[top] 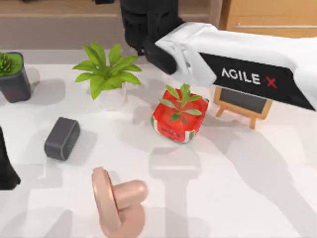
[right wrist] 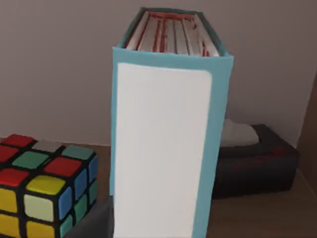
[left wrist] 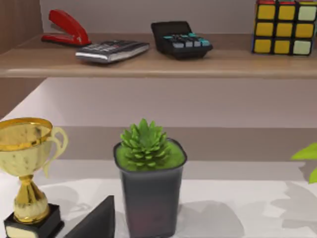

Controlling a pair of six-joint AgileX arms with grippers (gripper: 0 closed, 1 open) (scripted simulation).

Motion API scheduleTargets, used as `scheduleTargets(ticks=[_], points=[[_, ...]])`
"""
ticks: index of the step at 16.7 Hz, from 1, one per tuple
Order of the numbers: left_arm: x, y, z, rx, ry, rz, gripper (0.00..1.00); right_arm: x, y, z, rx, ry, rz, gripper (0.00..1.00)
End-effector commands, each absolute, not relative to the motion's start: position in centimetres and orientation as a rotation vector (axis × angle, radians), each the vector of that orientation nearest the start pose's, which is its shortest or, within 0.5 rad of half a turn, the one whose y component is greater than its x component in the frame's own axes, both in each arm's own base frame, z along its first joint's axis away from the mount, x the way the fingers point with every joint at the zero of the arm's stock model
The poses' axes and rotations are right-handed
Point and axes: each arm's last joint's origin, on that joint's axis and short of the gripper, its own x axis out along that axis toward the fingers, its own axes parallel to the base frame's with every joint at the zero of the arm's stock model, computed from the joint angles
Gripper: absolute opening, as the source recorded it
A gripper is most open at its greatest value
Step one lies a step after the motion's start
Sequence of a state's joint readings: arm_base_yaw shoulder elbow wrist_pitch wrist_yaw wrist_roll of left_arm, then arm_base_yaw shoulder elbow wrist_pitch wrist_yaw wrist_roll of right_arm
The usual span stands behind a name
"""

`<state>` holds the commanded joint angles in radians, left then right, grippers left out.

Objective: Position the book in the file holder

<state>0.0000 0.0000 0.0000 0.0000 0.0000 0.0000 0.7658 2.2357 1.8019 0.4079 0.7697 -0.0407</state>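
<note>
The right arm (top: pixel 247 64) reached across the top view from the right toward the shelf (top: pixel 148 25) at the back edge. In the right wrist view the book (right wrist: pixel 163 148) stood upright directly ahead of that arm's camera, its long axis vertical, a white panel framed in light blue facing the lens and pale, red-streaked page edges at its top. It stood on a wooden shelf between a glossy, multi-coloured puzzle cube (right wrist: pixel 44 188) and a dark, matt tissue box (right wrist: pixel 255 163), near each without clearly touching. Whether the right fingers were clenched on the book or released could not be told. The left gripper (top: pixel 7 168) sat at the counter's left edge, well away from the book, so the right arm was plainly the nearer; its fingers' state could not be told either. On the smooth white counter lay a red plant box (top: pixel 179 119), a wood-framed blackboard (top: pixel 242 104), a leafy plant in a white pot (top: pixel 108 74), a succulent in a dark pot (left wrist: pixel 148 188), a rounded grey block (top: pixel 62 139) and a pink dumbbell-like shape (top: pixel 116 203).
</note>
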Motion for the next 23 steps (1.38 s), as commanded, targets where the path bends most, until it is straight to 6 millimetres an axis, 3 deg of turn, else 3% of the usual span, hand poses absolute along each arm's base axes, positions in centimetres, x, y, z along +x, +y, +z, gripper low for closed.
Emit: scheduleTargets(ticks=[4,7,23], points=[[10.6,-0.1,16.0,0.0,0.0,0.0,1.0,40.9,38.0,22.0,-0.031,-0.004,0.001,1.0],[10.6,-0.1,16.0,0.0,0.0,0.0,1.0,41.6,38.8,20.6,-0.014,-0.01,-0.007,1.0],[10.6,-0.1,16.0,0.0,0.0,0.0,1.0,43.7,38.8,20.5,-0.013,-0.011,-0.007,1.0]])
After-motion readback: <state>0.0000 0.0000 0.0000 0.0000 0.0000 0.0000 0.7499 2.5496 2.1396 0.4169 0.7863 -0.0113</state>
